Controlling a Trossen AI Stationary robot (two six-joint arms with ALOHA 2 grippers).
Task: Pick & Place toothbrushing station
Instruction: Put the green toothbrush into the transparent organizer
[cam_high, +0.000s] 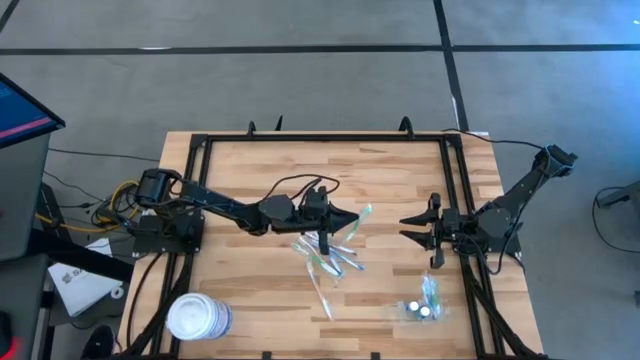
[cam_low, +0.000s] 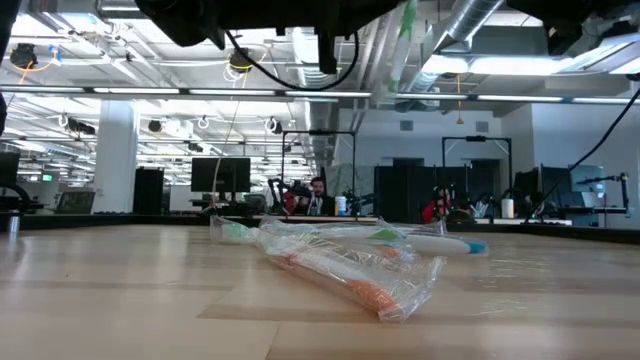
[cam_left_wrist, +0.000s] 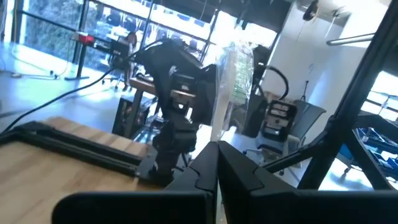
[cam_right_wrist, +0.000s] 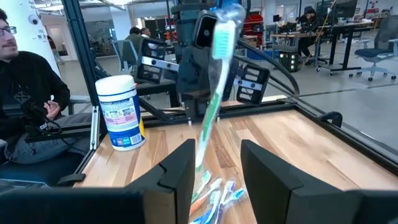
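Observation:
My left gripper is over the table's middle, shut on a green toothbrush in a clear wrapper, which also shows in the right wrist view. My right gripper is open and empty, to the right of the held brush and facing it. A pile of wrapped toothbrushes lies flat on the table below the left gripper and shows in the low view. The toothbrushing station, a small see-through holder, stands near the table's near right edge. My left gripper pinches the wrapped toothbrush between its two shut fingers. It holds the wrapper's lower part; the fingers hide the exact spot. The brush is lifted clear of the table and stands tilted, its head up.
A large white round tub stands at the near left corner. A black frame runs around the table. A person sits beyond the table's left side.

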